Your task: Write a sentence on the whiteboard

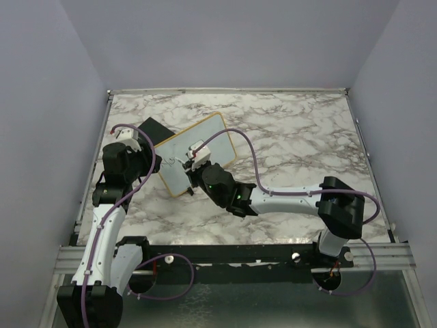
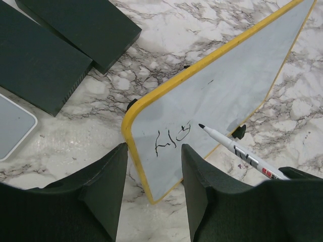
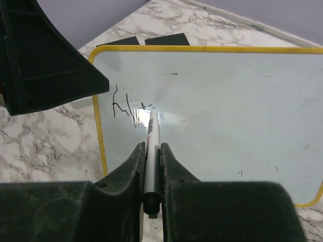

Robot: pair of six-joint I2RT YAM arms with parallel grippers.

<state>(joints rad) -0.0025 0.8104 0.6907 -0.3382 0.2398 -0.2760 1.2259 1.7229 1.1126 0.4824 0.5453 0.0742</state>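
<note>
The whiteboard (image 1: 213, 134), white with a yellow frame, lies angled at the left middle of the table. It also shows in the left wrist view (image 2: 237, 75) and the right wrist view (image 3: 227, 111). A few dark handwritten strokes (image 2: 171, 138) sit near its left end and show again in the right wrist view (image 3: 123, 103). My right gripper (image 3: 152, 147) is shut on a white marker (image 3: 153, 132). The marker tip (image 2: 201, 126) is at the board beside the strokes. My left gripper (image 2: 154, 171) is open, and the board's near corner shows between its fingers.
Two flat black blocks (image 2: 96, 25) (image 2: 35, 60) lie beyond the board's left end, seen from above as one dark shape (image 1: 151, 130). A pale rounded object (image 2: 12, 126) lies at the far left. The table's raised rim (image 1: 225, 90) runs along the back.
</note>
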